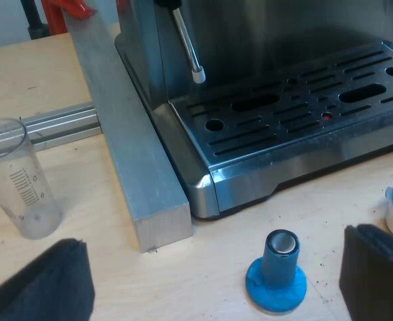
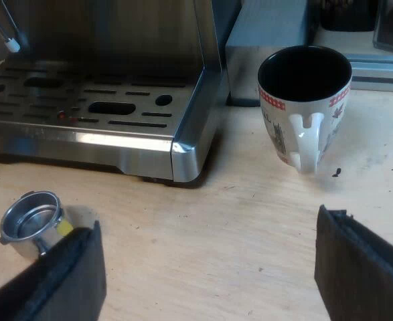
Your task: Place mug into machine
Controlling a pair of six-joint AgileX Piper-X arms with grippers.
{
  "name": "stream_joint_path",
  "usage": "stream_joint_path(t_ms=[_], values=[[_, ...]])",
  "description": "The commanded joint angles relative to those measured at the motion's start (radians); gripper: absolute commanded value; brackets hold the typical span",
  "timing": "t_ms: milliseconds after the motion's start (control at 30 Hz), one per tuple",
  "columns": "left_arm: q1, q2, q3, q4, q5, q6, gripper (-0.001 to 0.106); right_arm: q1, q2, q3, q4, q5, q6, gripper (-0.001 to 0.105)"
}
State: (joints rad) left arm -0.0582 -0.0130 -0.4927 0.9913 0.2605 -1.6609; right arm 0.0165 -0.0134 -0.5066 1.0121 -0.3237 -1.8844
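Right gripper [image 2: 206,251] and left gripper [image 1: 216,267] are both hanging wide, empty. The mug [image 2: 304,100] is standing just beside the drip tray [image 2: 149,144]; carried low, it is risking clipping the rim.

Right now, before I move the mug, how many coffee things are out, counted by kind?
Espresso machine: 1
Mug: 1
Metal holder: 1
Blue tamper: 1
Measuring glass: 1
Total: 5
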Motion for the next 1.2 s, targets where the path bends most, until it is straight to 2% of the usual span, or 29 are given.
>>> stream_joint_path(t_ms=[33,333,400,433,500,600,733,767,867,967,1067,1200], values=[[-0.005,-0.138,-0.003,-0.02,0.014,0.009,0.077,0.0,-0.039,-0.005,-0.012,-0.01,-0.012,0.067],[-0.005,-0.094,-0.023,-0.105,0.114,0.014,0.077,0.0,-0.017,-0.028,-0.002,0.06,-0.012,0.067],[-0.005,-0.024,-0.055,-0.111,0.19,0.014,0.077,0.0,0.024,-0.058,0.023,0.069,-0.012,0.067],[-0.005,-0.008,-0.059,-0.111,0.206,0.014,0.077,0.0,0.031,-0.066,0.025,0.072,-0.012,0.067],[-0.005,0.06,-0.083,-0.119,0.339,0.047,0.077,0.0,0.073,-0.091,0.025,0.074,-0.012,0.067],[-0.005,0.121,-0.101,-0.136,0.474,0.114,0.077,0.0,0.132,-0.118,0.025,0.074,-0.012,0.067],[-0.005,0.185,-0.103,-0.145,0.549,0.182,0.077,0.0,0.192,-0.122,0.025,0.074,-0.035,0.064],[-0.005,0.209,-0.103,-0.145,0.585,0.197,0.077,0.0,0.212,-0.122,0.025,0.074,-0.035,0.063],[-0.005,0.266,-0.103,-0.152,0.656,0.206,0.077,0.0,0.258,-0.122,0.025,0.078,-0.042,0.063],[-0.009,0.319,-0.103,-0.174,0.679,0.226,0.077,0.0,0.3,-0.122,0.019,0.081,-0.102,0.063],[-0.065,0.362,-0.103,-0.198,0.665,0.275,0.077,0.0,0.337,-0.122,0.005,0.081,-0.162,0.063],[-0.188,0.434,-0.103,-0.236,0.619,0.306,0.077,0.0,0.368,-0.093,-0.062,0.081,-0.163,0.063]])
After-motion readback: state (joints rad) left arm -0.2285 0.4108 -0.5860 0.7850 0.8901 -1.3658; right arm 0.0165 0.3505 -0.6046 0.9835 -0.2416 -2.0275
